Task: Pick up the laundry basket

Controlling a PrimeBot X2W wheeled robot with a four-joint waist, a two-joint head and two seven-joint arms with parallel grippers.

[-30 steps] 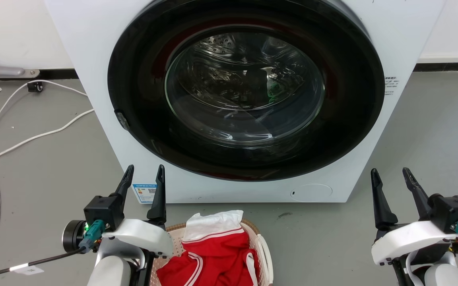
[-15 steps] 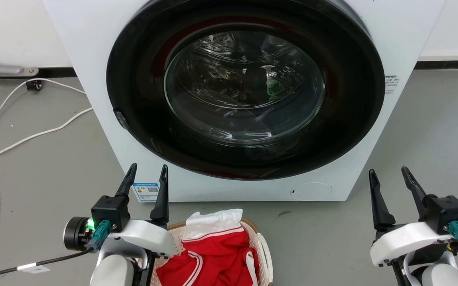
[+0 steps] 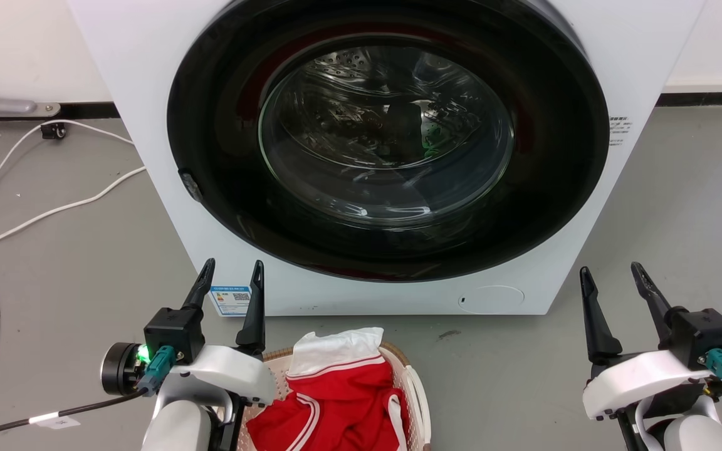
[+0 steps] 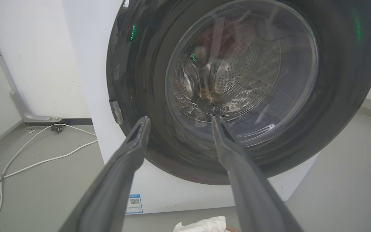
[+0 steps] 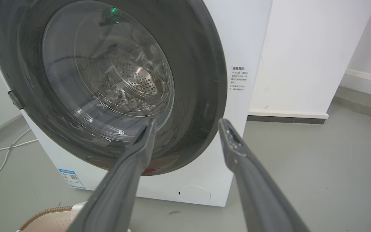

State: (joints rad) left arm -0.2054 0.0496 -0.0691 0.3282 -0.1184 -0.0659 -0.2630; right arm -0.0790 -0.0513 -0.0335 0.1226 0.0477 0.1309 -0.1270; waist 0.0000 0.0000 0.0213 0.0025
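The laundry basket (image 3: 416,391) stands on the floor at the bottom middle of the head view, cream with a brown rim and a white side handle, cut off by the frame. A red and white garment (image 3: 339,391) lies piled in it. The basket's brown rim (image 5: 45,213) also shows at the lower left of the right wrist view. My left gripper (image 3: 232,270) is open, above the basket's left end, with nothing between its fingers. Far right of the basket, my right gripper (image 3: 610,274) is open and empty over the floor.
A white front-loading washer (image 3: 148,94) with a shut dark round door (image 3: 386,144) stands just behind the basket. White cables (image 3: 54,210) trail over the grey floor at the left. A white wall and pillar (image 5: 301,64) stand right of the washer.
The head view has shifted slightly, so the washer sits a little higher. My left gripper has stayed in place. The basket has not moved.
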